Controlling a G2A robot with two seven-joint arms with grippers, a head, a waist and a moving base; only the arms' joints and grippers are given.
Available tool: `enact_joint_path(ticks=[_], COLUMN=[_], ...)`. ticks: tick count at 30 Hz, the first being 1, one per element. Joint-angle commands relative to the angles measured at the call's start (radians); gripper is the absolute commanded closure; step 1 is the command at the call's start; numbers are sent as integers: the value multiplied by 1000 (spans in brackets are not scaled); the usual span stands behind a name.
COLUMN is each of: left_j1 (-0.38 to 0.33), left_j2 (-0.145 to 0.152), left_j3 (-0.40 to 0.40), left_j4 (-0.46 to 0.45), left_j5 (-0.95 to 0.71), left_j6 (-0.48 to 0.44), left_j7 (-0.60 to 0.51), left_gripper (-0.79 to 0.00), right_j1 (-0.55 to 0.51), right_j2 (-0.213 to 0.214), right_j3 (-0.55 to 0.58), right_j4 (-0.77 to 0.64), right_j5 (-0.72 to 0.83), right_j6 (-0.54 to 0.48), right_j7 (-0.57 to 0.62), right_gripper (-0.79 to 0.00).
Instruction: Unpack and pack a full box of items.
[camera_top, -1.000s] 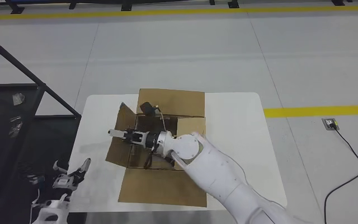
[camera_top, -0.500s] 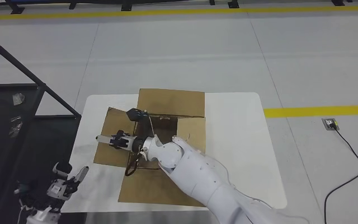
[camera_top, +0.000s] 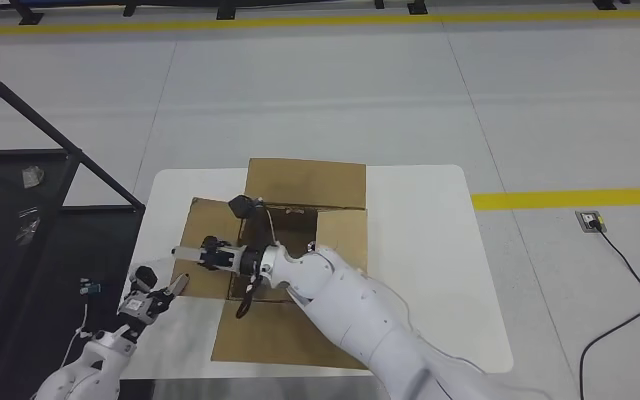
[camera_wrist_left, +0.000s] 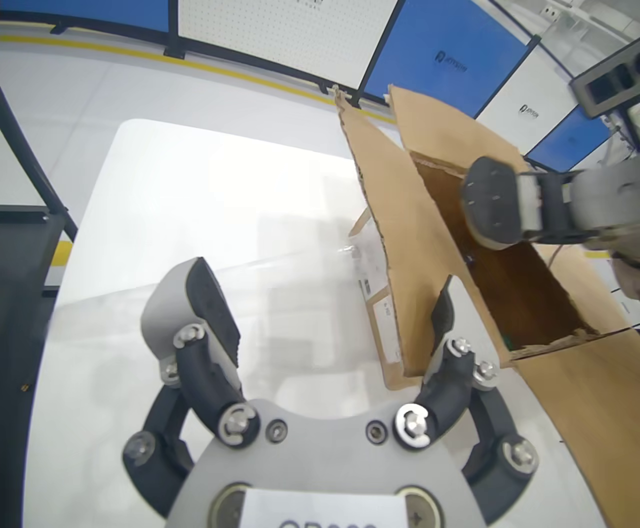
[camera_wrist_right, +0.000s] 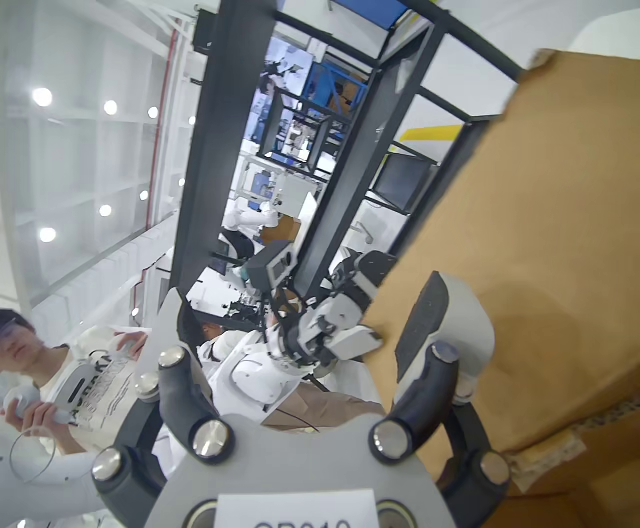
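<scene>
- While the box (camera_top: 305, 185) sits open in the middle of the bench (camera_top: 420, 250), the job looks to be at its very start. The box has to be spread wide so the things inside can come out.
- Seen from the top, the right hand (camera_top: 185, 250) lies across the side flap (camera_top: 208, 222) at the box's 9 o'clock side. Its fingers are spread, and one finger sits right by the flap's edge. I cannot tell if it presses on the card.
- The left hand (camera_wrist_left: 325, 320) is at about 8 o'clock from the box, low over the bench. Its fingers are spread wide too. The flap's near corner is between them, close to one finger, and the hand pinches nothing.
- Inside, the box is dark, and I cannot tell what is in it.
- Next, I think the flap needs to be pushed flat and kept down. The left hand could close on the corner and hold it, so the right hand is free to dip in. Going slow would help, since thin card bends and the box may slide.
</scene>
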Motion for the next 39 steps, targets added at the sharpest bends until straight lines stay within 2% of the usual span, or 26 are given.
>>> enact_joint_path(ticks=[1,7,15,20,26,32,36,39], left_j1=[-19,-36,-25,16,85,160,192,172], left_j2=[-1,-2,-2,-2,-2,-4,-2,2], left_j3=[12,23,13,-13,-46,-71,-66,-24], left_j4=[24,57,56,-17,-168,-356,-478,-530], left_j5=[12,18,13,-6,-1,-62,-132,-201], left_j6=[12,23,32,19,39,8,-33,-62], left_j7=[-1,8,21,42,57,34,-51,-165], left_gripper=[-785,-785,-785,-785,-785,-785,-785,-785], right_j1=[-15,-82,-87,-116,-165,-353,-605,-771], right_j2=[14,92,98,107,160,252,320,352], right_j3=[20,106,114,125,176,332,515,628], right_j4=[-31,-174,-183,-205,-338,-657,-998,-1182], right_j5=[22,39,39,49,-42,-250,-402,-424], right_j6=[-68,-170,-169,-169,-237,-180,-94,-78], right_j7=[63,203,203,213,279,257,231,218], right_gripper=[-785,-785,-785,-785,-785,-785,-785,-785])
